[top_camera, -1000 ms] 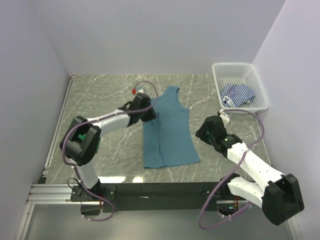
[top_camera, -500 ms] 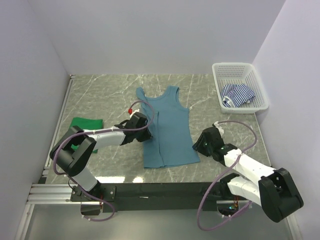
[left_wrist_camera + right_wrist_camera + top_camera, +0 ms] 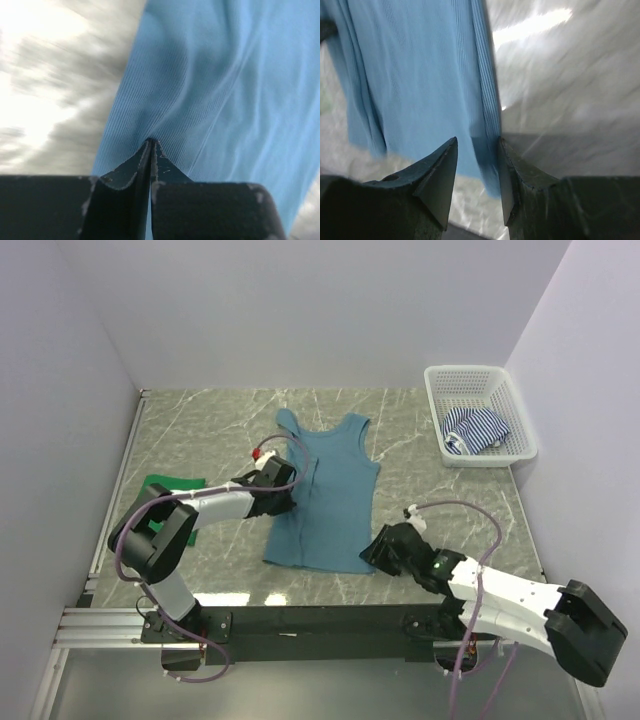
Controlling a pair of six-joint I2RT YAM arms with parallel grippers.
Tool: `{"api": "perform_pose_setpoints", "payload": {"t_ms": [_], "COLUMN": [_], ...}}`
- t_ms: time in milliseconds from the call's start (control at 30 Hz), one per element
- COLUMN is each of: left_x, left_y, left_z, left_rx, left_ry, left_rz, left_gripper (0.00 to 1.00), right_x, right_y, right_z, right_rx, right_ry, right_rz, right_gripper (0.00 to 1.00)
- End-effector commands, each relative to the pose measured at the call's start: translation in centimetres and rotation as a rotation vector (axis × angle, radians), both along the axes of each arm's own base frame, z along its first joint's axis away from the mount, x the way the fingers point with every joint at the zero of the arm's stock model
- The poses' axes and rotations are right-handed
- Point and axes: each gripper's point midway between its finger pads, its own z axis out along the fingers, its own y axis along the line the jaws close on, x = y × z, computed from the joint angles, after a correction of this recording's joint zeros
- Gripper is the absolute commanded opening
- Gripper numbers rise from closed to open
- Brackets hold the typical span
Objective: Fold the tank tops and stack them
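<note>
Left arm [image 3: 215, 502] of white tubular links and bulky black joint housings, a small green light on one housing. Right arm [image 3: 500, 590] built alike. Thin purple cables [image 3: 455, 504] loop along both. Left end effector [image 3: 151, 142] and right end effector [image 3: 477, 142] have matte black, wedge-shaped fingers with scuffed edges.

No legible text, no labels, numbers or signs anywhere

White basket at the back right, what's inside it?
A crumpled navy-and-white striped tank top lies in the basket. Anything beneath the fabric is covered.
</note>
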Motion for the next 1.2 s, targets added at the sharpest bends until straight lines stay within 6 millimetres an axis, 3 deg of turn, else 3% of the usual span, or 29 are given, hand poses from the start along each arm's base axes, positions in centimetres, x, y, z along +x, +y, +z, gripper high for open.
{"api": "perform_pose_setpoints", "payload": {"t_ms": [0, 100, 133, 267, 333, 367, 400, 500, 600, 733, 767, 833, 867, 900, 967, 1000, 1167], "left_x": [0.4, 1.4, 1.5, 1.0, 0.8, 0.7, 0.6, -0.1, -1.6, -4.4, -5.0, -7.0, -7.5, -8.7, -9.6, -10.6, -12.7], "left_y": [5.4, 6.6, 6.6, 4.4, 3.3, 2.8, 2.1, 0.4, -2.2, -5.2, -5.9, -7.8, -8.3, -9.4, -10.4, -11.3, -12.8], "left_z": [-1.2, -0.3, 0.0, 1.4, 3.5, 4.5, 6.5, 10.6, 12.5, 12.3, 12.0, 11.3, 10.6, 10.4, 9.2, 9.0, 6.5], "left_rx": [0.244, 0.282, 0.278, 0.172, 0.128, 0.106, 0.076, -0.001, -0.089, -0.137, -0.146, -0.164, -0.155, -0.152, -0.134, -0.133, -0.077], "left_ry": [0.027, 0.007, 0.002, -0.022, -0.076, -0.097, -0.145, -0.230, -0.253, -0.239, -0.227, -0.213, -0.202, -0.198, -0.180, -0.175, -0.147], "left_rz": [0.041, 0.059, 0.057, -0.031, -0.063, -0.083, -0.104, -0.150, -0.225, -0.297, -0.300, -0.351, -0.363, -0.395, -0.416, -0.444, -0.490], "left_gripper": [0.09, 0.12, 0.12, 0.21, 0.30, 0.33, 0.37, 0.42, 0.41, 0.37, 0.36, 0.34, 0.34, 0.34, 0.34, 0.34, 0.37], "right_x": [-2.1, -2.9, -3.4, -1.8, -0.3, 1.1, 2.1, 6.1, 9.9, 14.3, 15.9, 17.4, 18.6, 19.2, 20.6, 20.9, 22.8], "right_y": [1.5, 3.7, 3.9, 2.4, 1.6, 0.1, -0.5, -3.5, -5.3, -5.4, -4.9, -4.5, -4.2, -4.1, -3.5, -3.4, -3.3], "right_z": [-0.4, 0.7, 0.3, 0.7, 2.3, 2.6, 3.6, 5.4, 6.5, 6.1, 7.1, 5.8, 6.5, 5.2, 5.3, 4.2, 3.4], "right_rx": [0.065, 0.099, 0.064, -0.019, -0.026, -0.047, -0.058, -0.078, -0.122, -0.138, -0.122, -0.138, -0.136, -0.156, -0.155, -0.167, -0.196], "right_ry": [0.035, 0.029, 0.042, 0.013, -0.050, -0.061, -0.100, -0.162, -0.179, -0.153, -0.181, -0.158, -0.176, -0.147, -0.155, -0.131, -0.113], "right_rz": [-0.009, 0.022, 0.042, -0.007, -0.019, -0.076, -0.077, -0.139, -0.162, -0.143, -0.135, -0.114, -0.113, -0.104, -0.096, -0.089, -0.098], "right_gripper": [0.45, 0.45, 0.45, 0.50, 0.50, 0.52, 0.53, 0.56, 0.56, 0.53, 0.53, 0.52, 0.52, 0.52, 0.52, 0.52, 0.51]}}
